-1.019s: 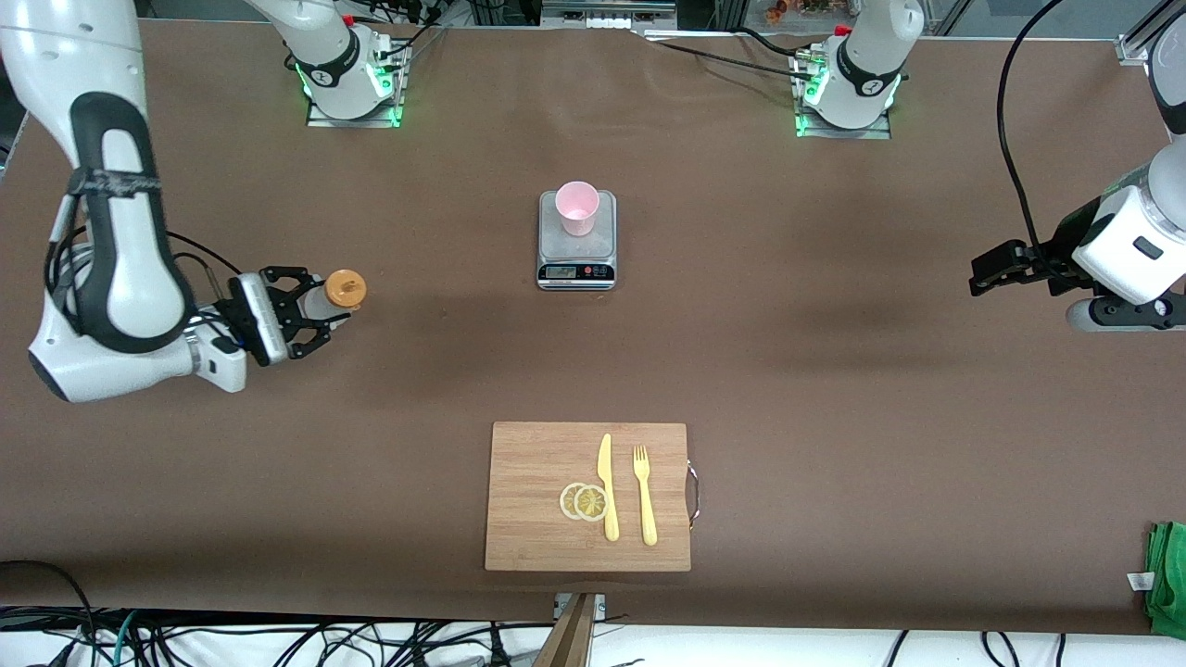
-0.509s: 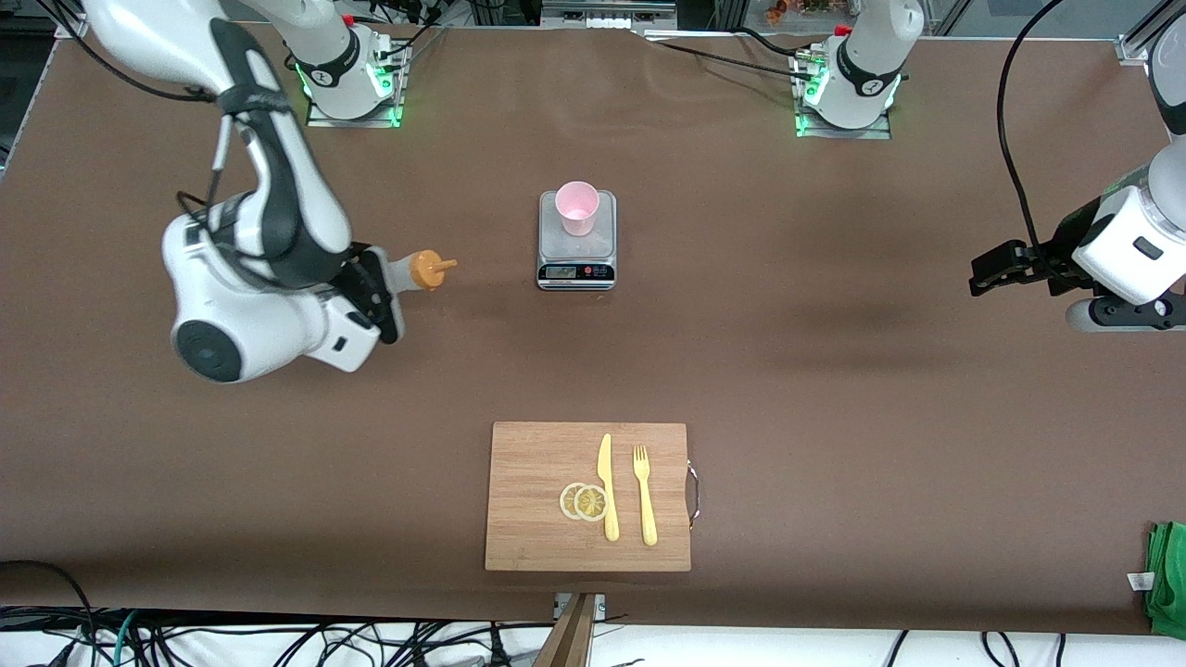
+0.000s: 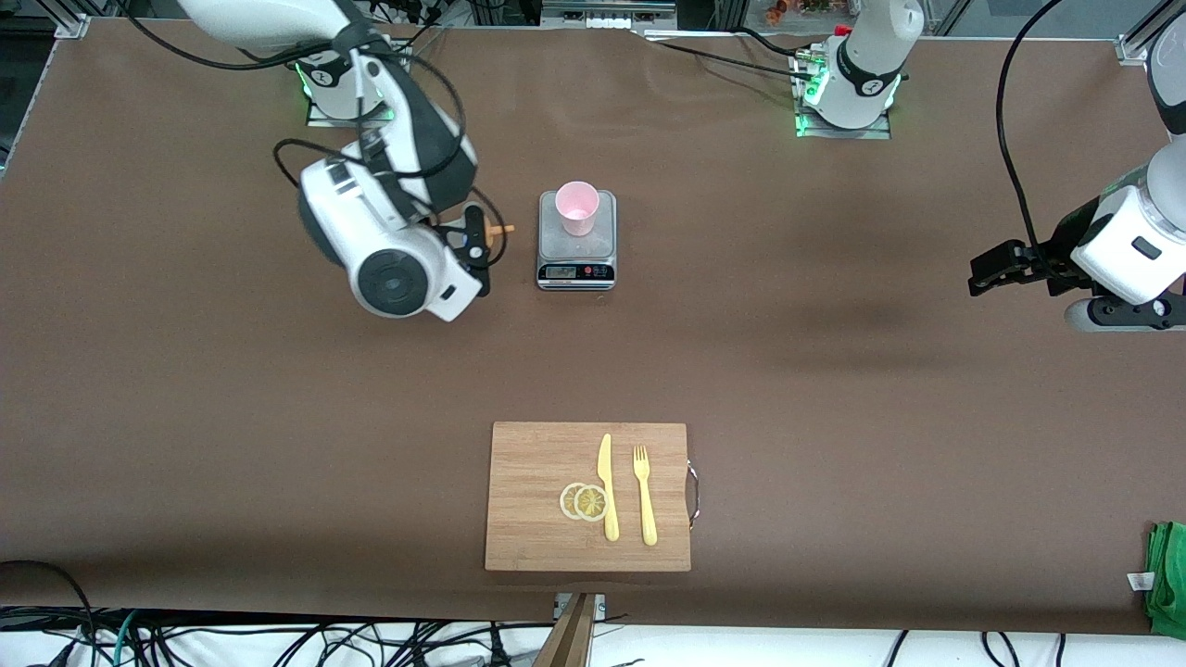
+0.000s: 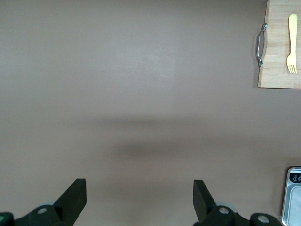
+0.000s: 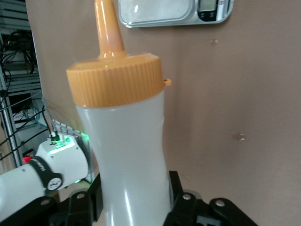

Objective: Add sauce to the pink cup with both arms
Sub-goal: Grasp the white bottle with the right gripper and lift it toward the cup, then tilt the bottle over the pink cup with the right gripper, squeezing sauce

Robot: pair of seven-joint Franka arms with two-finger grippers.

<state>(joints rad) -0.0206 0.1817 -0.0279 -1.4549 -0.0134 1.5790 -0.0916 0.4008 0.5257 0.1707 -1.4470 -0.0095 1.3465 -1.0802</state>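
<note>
Bottle (image 5: 127, 141) of sauce sits clamped in my right end effector (image 3: 474, 243), tipped sideways over the desk (image 3: 834, 389) beside the scale (image 3: 576, 243). Pink cup (image 3: 576, 207) stands on that scale. My left end effector (image 3: 996, 269) waits spread wide. Cutting board (image 3: 537, 500) lies nearer the front camera.

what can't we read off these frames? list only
- Scale display: too small to read in the front view, cut off by the top edge in the right wrist view.
- Squeeze bottle: in the front view the right gripper and wrist hide all but its orange nozzle.
- Pink cup: its contents, if any, can't be made out; both wrist views miss it.
- Left gripper: only fingers and their linkage show in the left wrist view, over bare table; it waits.
</note>
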